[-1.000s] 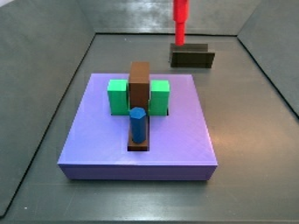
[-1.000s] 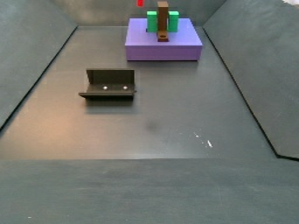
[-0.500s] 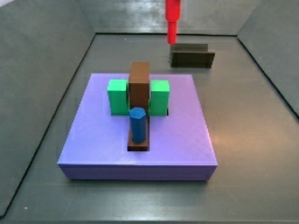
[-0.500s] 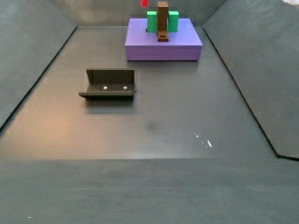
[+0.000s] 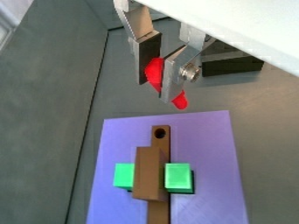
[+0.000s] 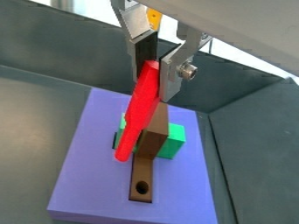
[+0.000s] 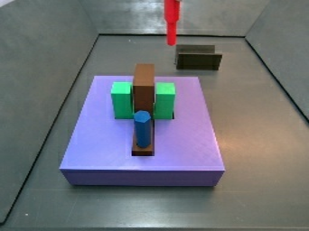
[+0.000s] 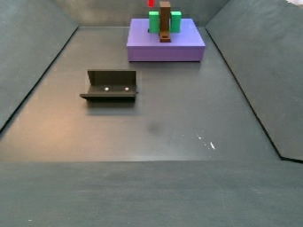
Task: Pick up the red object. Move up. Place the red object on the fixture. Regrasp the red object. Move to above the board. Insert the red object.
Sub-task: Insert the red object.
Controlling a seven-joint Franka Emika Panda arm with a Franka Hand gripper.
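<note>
Since the previous second, the red object (image 7: 172, 22) has shifted sideways in a side view, from over the fixture (image 7: 198, 58) towards the far edge of the board (image 7: 182, 149), and it hangs upright, clear of the floor. Its upper end runs out of the picture there, so the gripper itself is not seen in that view.

Both wrist views show the gripper (image 5: 162, 66) (image 6: 156, 63) closed on the red object (image 5: 156, 74) (image 6: 139, 114), with the silver fingers (image 5: 142, 48) (image 6: 173, 68) pressed against its upper end on either side. The stick points down from the jaws towards the board (image 6: 82, 175).

On the board stand the green blocks (image 7: 122, 99), with the brown bar (image 7: 145, 90) lying between them and running along the slab. The blue peg (image 7: 141, 127) stands upright at the near end of that bar. In a wrist view a hole (image 6: 142, 187) shows in one end of the brown bar.

The fixture (image 8: 110, 85) rests on the grey floor (image 8: 154, 133), well apart from the board (image 8: 166, 49), and holds nothing.
</note>
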